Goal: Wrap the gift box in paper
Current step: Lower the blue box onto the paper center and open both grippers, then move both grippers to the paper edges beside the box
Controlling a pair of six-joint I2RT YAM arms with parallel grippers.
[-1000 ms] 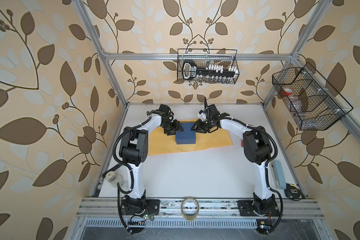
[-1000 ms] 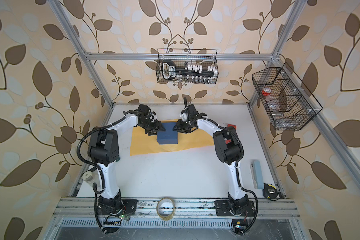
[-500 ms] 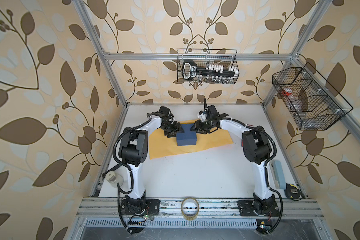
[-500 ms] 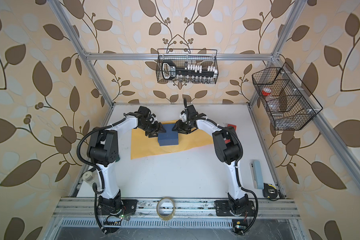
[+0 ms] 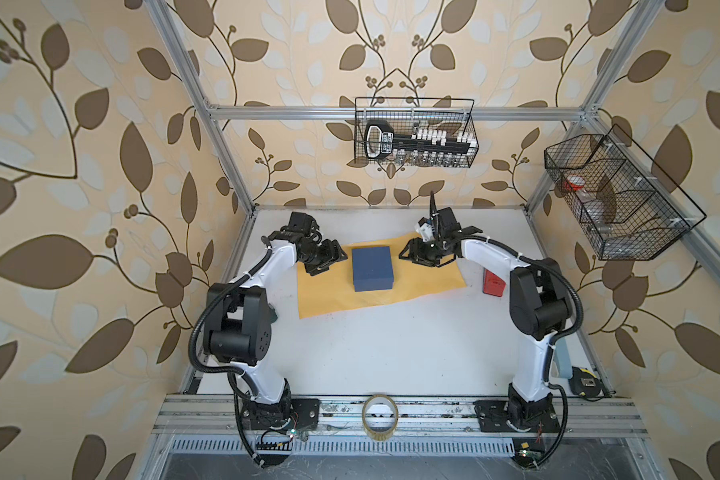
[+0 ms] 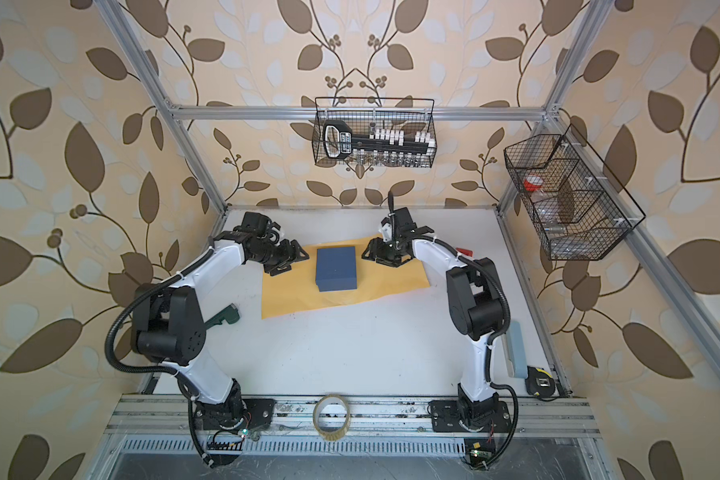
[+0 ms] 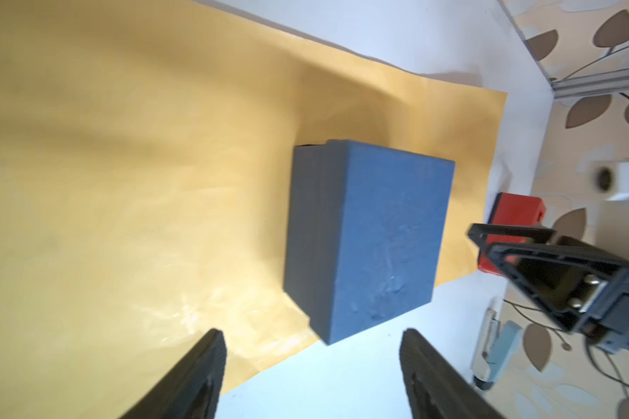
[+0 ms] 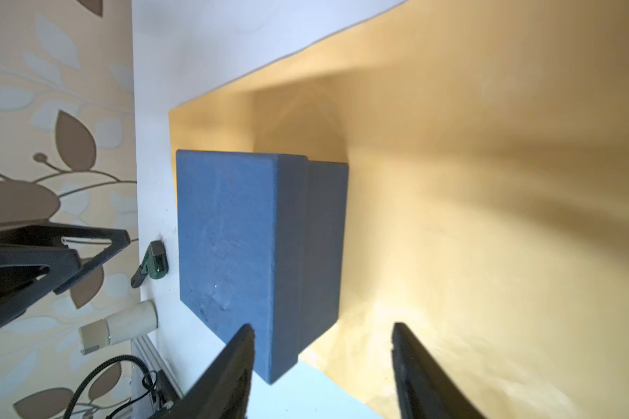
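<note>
The slate-blue gift box [image 5: 372, 269] [image 6: 336, 269] lies flat on the yellow-tan paper [image 5: 329, 297] [image 6: 292, 297], which is spread at the back of the white table. My left gripper [image 5: 332, 261] [image 6: 296, 262] hovers open just left of the box, over the paper. My right gripper [image 5: 408, 255] [image 6: 370, 254] stands open just right of it. In the left wrist view the box [image 7: 378, 235] sits beyond the empty left gripper [image 7: 311, 333]. In the right wrist view a box corner [image 8: 226, 235] shows between the spread fingers of the right gripper [image 8: 322, 328], untouched.
A red tape dispenser [image 5: 493, 282] [image 7: 516, 214] lies right of the paper. A clear tape roll [image 5: 380, 417] sits on the front rail. A green tool [image 6: 225, 316] lies at the left, a pale blue item [image 6: 516, 349] and tape measure [image 6: 541, 384] at the right. Wire baskets [image 5: 414, 133] hang on the walls.
Both grippers have opened wider and drawn slightly away from the box's sides. The box and paper have stayed in place.
</note>
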